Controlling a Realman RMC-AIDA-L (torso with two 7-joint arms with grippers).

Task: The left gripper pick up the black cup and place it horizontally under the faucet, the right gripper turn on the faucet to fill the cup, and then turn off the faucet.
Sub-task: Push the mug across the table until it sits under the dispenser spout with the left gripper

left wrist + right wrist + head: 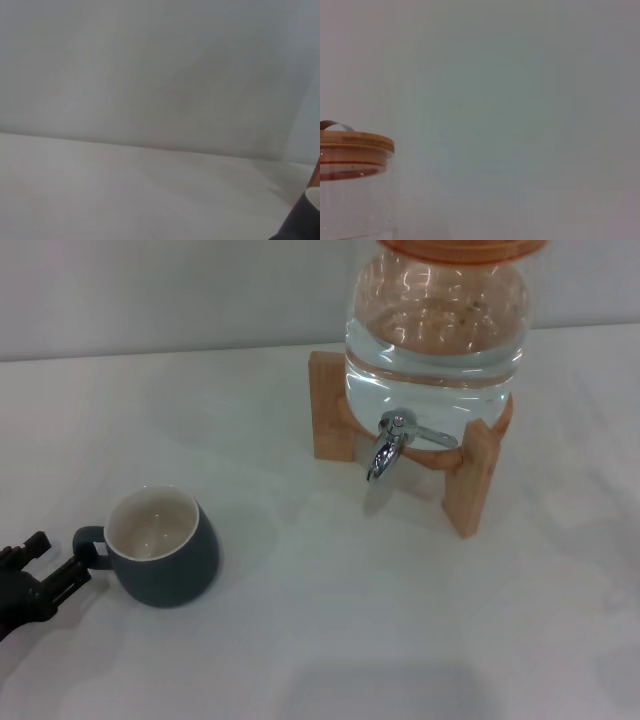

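Note:
The black cup (165,550) stands upright on the white table at the left of the head view, cream inside showing, its small handle pointing left. My left gripper (60,560) is at the far left edge, open, its black fingers just beside the handle and holding nothing. A dark edge of the cup shows in the left wrist view (302,222). The chrome faucet (388,448) points down from the clear water jar (435,340), well to the right of and behind the cup. My right gripper is out of view.
The jar rests on a wooden stand (470,480) at the back right. Its wooden lid (355,147) shows in the right wrist view. The white table (330,620) stretches between the cup and the stand. A pale wall lies behind.

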